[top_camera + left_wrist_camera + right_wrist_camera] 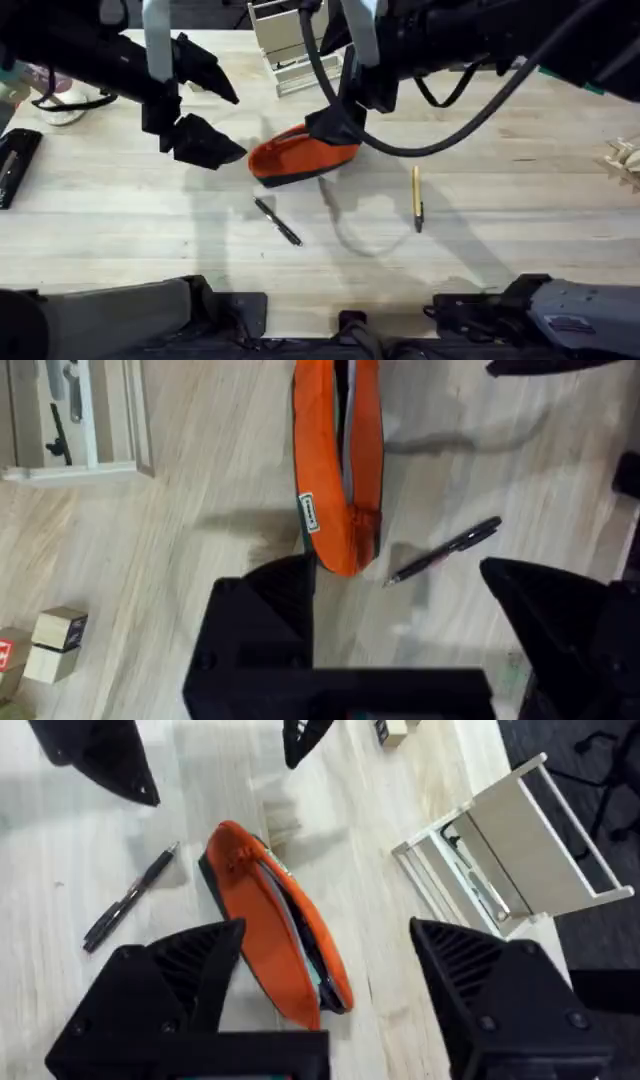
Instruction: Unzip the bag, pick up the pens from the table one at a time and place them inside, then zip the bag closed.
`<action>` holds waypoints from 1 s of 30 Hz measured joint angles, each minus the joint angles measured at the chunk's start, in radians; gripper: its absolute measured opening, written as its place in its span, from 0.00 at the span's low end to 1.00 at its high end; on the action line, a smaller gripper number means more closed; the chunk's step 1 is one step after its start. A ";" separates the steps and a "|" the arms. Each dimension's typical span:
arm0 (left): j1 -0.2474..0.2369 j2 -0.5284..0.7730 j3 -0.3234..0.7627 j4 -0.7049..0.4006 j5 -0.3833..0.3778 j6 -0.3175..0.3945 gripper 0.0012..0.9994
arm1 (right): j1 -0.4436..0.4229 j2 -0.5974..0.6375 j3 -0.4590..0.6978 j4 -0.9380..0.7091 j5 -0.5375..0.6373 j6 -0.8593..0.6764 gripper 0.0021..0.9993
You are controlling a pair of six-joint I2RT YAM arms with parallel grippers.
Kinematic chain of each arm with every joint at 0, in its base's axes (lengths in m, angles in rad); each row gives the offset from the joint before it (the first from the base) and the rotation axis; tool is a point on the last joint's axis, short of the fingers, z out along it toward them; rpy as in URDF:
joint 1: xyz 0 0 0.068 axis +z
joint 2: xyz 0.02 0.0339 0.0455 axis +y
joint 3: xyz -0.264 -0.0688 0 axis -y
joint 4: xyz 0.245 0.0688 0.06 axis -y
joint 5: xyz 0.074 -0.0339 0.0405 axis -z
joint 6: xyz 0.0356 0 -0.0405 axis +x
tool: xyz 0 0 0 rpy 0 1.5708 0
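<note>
The oblong orange fabric pouch with a dark lower edge (300,157) lies near the middle of the pale plank tabletop (520,225), its long axis running from the left arm's side up toward the right arm's side, and its top seam looks parted along most of its length. Both grippers hang over its 2 ends with jaws spread and nothing held: the left gripper (205,110) just beside the pouch's left end, the right gripper (340,110) over its right end.

The slim black pen (278,221) lies on the tabletop just in front of the pouch's left end, slanting, toward the arms' bases. The tan pen with a dark tip (417,198) lies farther right, apart from the pouch, pointing roughly toward the bases.

Judging by this, the unzipping seems largely done and a pen pickup comes next. The black pen is nearer the left gripper; the tan one sits on the right arm's side, so each arm has 1 pen closer.
</note>
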 joint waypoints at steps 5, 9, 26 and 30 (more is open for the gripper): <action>0.000 0.000 0.000 0.000 -0.008 0.000 1.00 | 0.000 0.000 0.000 -0.004 0.005 -0.004 0.99; 0.000 0.000 0.000 -0.002 -0.008 0.000 1.00 | 0.000 0.011 0.000 -0.013 0.008 -0.013 0.76; 0.000 -0.047 0.002 -0.027 -0.008 -0.034 1.00 | 0.000 0.176 0.000 -0.034 -0.053 -0.079 0.03; 0.000 -0.049 0.002 -0.034 -0.008 -0.037 1.00 | 0.000 0.200 0.000 -0.062 -0.064 -0.129 0.03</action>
